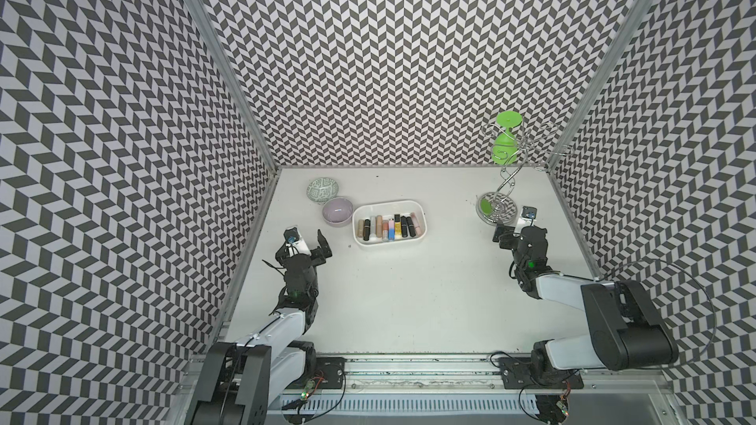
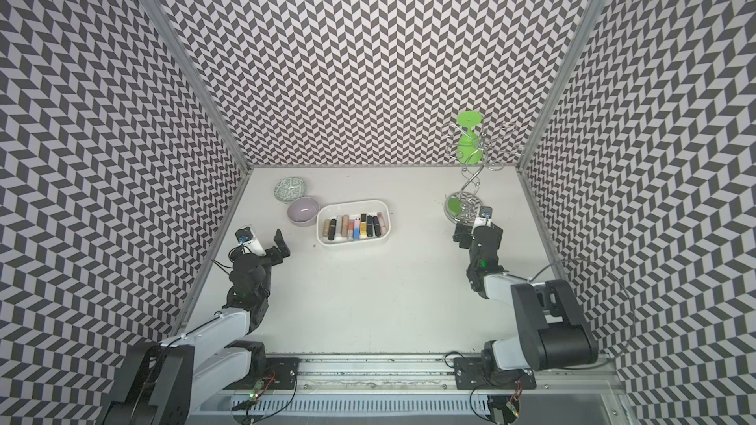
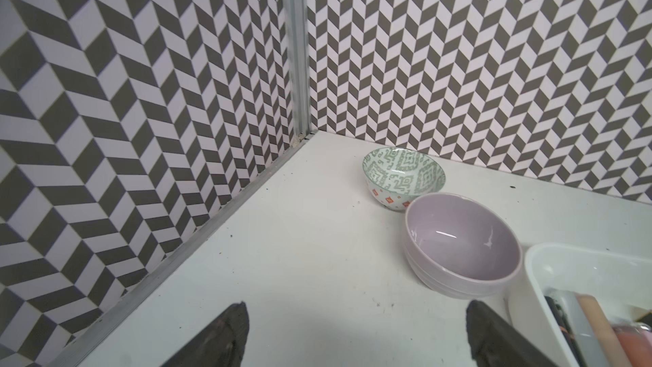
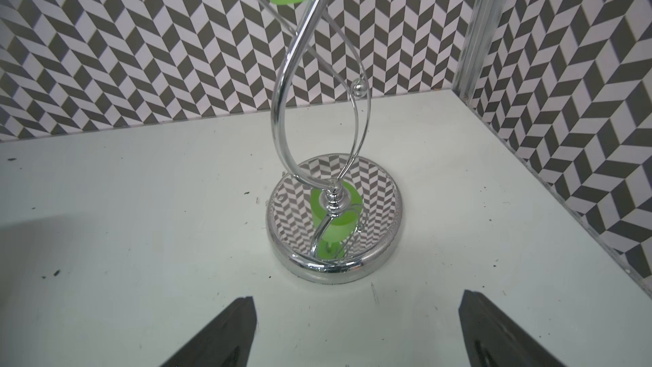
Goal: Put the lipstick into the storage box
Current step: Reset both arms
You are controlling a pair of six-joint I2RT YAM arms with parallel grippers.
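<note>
We see the left gripper with its fingers spread wide and nothing between them, and the right gripper is likewise spread and empty. Just ahead and to the right of the left gripper sits the storage box. Its near corner is close beside that gripper's right finger, and its long axis runs crosswise toward the right gripper. The lipsticks lie flat inside it in one row, side by side, each with its long axis pointing away from the grippers toward the back wall. Ahead of the left gripper the lilac bowl sits just beside the box, with the green-patterned bowl behind it. Close ahead of the right gripper stands the chrome stand, with a green cup hanging high on it. Between the two grippers and back toward the rail the counter lies open. The left arm stretches forward along the left wall, while the right arm is folded at the elbow near the right wall.
</note>
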